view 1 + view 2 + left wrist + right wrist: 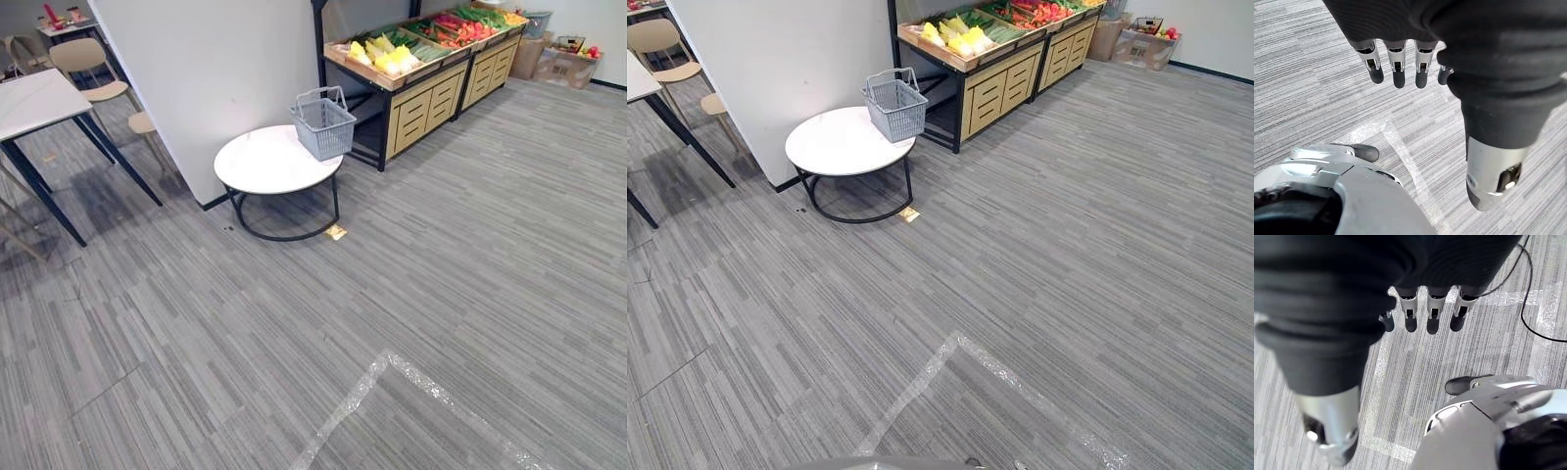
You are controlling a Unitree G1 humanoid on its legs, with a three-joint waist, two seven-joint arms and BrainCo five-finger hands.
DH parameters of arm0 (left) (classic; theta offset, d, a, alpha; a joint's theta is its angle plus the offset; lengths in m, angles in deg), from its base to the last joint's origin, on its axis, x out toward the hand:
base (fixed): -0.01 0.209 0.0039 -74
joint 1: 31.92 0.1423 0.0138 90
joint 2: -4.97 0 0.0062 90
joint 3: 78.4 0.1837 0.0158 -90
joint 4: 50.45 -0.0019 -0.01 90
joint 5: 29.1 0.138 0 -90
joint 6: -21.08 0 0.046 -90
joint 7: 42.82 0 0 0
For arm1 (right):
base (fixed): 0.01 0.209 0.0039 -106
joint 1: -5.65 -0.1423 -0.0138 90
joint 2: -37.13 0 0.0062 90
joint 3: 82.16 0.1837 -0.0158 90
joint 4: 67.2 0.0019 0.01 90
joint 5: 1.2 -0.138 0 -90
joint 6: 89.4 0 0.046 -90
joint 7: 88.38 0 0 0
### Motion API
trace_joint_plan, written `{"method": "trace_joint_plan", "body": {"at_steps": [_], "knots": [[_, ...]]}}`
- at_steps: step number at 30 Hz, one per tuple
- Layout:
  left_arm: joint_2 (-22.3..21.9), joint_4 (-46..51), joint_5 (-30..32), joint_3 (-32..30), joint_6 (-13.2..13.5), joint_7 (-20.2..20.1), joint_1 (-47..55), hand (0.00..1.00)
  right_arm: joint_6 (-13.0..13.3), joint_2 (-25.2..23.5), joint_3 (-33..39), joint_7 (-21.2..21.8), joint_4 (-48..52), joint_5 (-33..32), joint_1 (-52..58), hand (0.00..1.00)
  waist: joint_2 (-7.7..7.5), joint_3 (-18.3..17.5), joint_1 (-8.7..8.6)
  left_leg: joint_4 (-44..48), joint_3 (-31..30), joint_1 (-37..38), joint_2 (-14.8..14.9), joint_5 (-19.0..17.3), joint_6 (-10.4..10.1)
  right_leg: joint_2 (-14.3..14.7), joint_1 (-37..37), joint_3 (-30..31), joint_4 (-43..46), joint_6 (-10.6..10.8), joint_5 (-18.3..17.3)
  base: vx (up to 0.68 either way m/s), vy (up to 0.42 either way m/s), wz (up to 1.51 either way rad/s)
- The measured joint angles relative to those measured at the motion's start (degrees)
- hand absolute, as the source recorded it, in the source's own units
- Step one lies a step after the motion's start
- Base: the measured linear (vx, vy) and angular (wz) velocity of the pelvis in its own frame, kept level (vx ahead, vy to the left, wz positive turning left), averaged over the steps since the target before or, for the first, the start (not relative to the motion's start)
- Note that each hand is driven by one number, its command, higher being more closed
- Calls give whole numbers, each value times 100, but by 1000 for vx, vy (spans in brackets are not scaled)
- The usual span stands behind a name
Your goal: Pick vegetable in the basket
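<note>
A grey wire basket (322,121) with its handle up stands on the edge of a round white table (265,164) beside a white wall. Behind it a wooden stand (423,98) holds vegetables (384,54): yellow and green ones nearest, red and green ones farther back. Both are far across the grey floor from me. My left hand (1398,63) hangs over the floor with straight fingers and holds nothing. My right hand (1430,308) hangs the same way, fingers straight and empty.
A white wall (211,69) stands left of the round table. A larger white table (34,103) and beige chairs (88,64) stand at the far left. Cardboard boxes (558,59) sit at the far right. Tape lines (392,377) mark the floor near me.
</note>
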Motion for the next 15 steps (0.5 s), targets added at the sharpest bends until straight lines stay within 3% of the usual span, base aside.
{"method": "trace_joint_plan", "body": {"at_steps": [3, 4, 6, 15], "knots": [[0, 1, 2, -42, 74, -7, -26, 0, 2, -11, 6, -14, -44, 7, -81, 0, -4, 74, -3, 0, 7, 130, 2, -64, -99, 8, 177, -71, -89, 22, 8, 95, 11, 4], [1, 1, 6, -47, 74, -3, -28, 0, 2, -12, 7, -17, -45, 13, -89, 0, -68, 114, -4, 0, 7, 139, 2, -71, -109, 9, 197, -87, -106, 46, 13, 74, 17, 5], [3, 2, 11, -55, 72, 4, -52, 0, 2, -14, 9, -36, -62, 22, -104, 0, -7, 95, -3, -1, 13, 151, 1, -79, -121, 9, 211, -92, -122, 66, 12, 0, 0, 0], [31, -60, 119, -96, 65, 10, -128, 0, 1, -39, 107, -48, -109, 234, -194, 0, -61, 172, -5, -29, 187, 225, 42, -96, -146, 45, 207, 12, -121, 171, -41, -42, -10, -8]]}}
